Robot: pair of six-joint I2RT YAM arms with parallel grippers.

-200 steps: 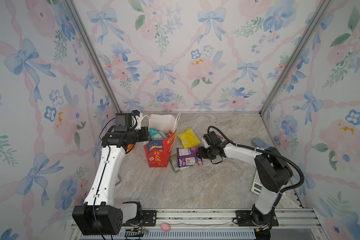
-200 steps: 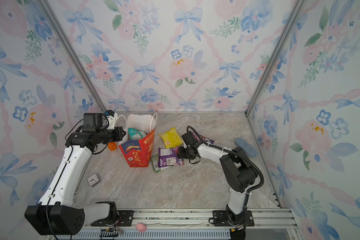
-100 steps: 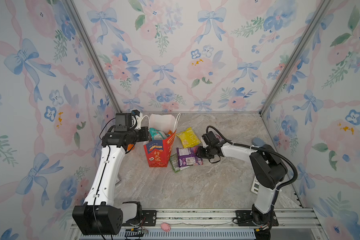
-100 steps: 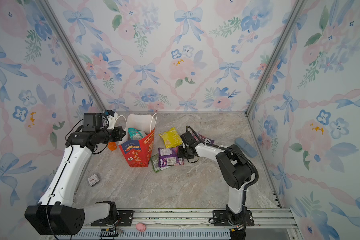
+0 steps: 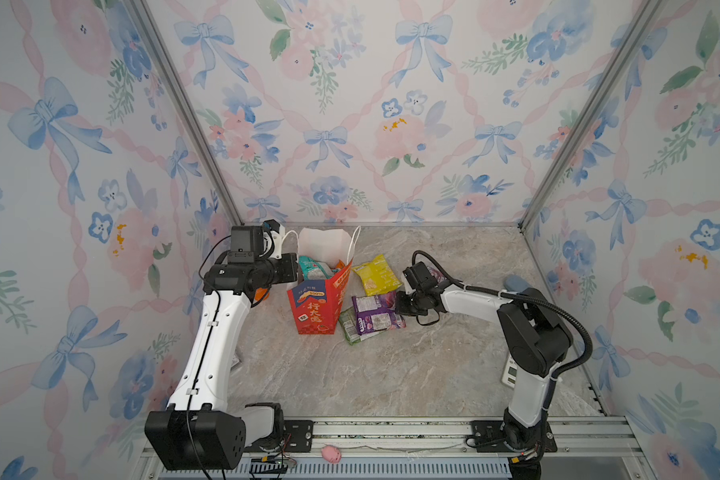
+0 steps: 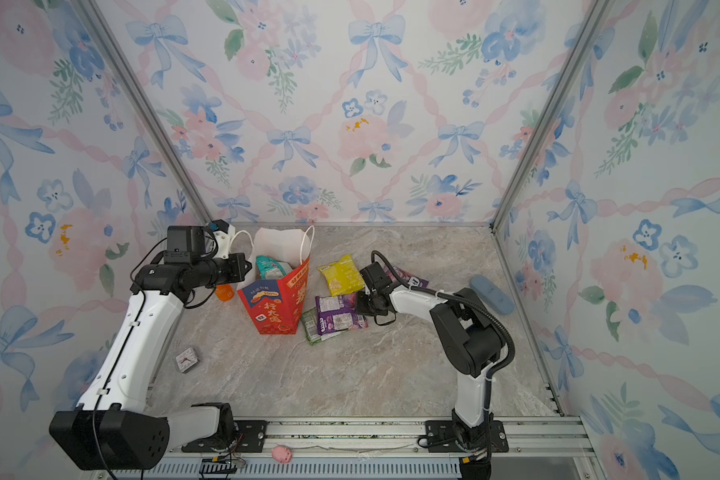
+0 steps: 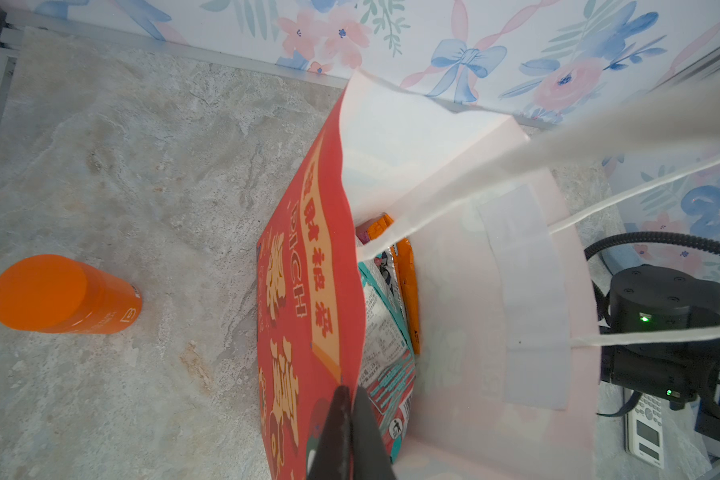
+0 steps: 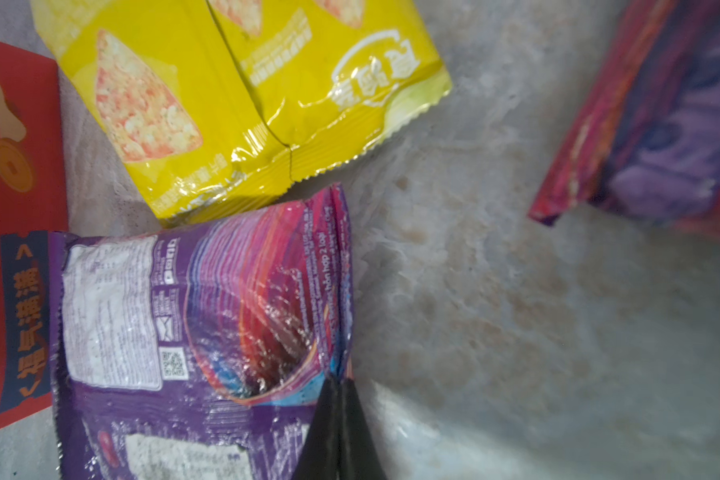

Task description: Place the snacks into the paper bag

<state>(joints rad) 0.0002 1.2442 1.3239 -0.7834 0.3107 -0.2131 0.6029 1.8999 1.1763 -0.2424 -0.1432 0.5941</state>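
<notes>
Both arms share one build of white moulded shells joined by black cylindrical joints. The left arm [image 5: 221, 332] has a bulky black housing [image 5: 196, 440] dotted with small holes, and a thin black cable [image 5: 201, 357] is clipped along its shell. A black box camera [image 5: 246, 241] sits at its wrist. The right arm [image 5: 470, 300] has a ribbed black hose [image 5: 588, 340] beside a black elbow housing [image 5: 533, 336]. The left tool [image 7: 348, 390] and right tool [image 8: 336, 384] have slim, black, tapered fingers.

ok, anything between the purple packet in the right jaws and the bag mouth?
Only the paper bag wall facing it: the purple packet lies beside it and must clear the rim. Mouth open, left jaws pinching its edge.
</notes>
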